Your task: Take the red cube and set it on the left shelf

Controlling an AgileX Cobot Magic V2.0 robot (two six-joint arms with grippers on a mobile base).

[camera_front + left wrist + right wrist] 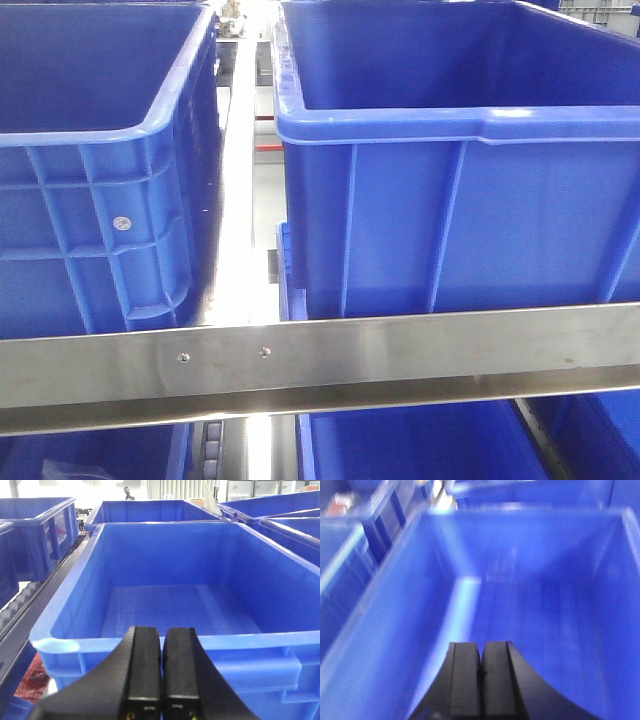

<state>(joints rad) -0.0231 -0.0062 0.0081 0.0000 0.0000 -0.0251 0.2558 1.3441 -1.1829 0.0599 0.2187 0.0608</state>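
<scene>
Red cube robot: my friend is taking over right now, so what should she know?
Left gripper: shut, holding nothing, facing an empty blue bin.
Right gripper: shut, holding nothing, over another blue bin; that view is blurry.
The red cube shows in no view, so where it sits cannot be told.
The front view shows two blue bins behind a steel shelf rail.
Done: nothing visible. Left: find the cube, pick it, place it on the left shelf.
</scene>
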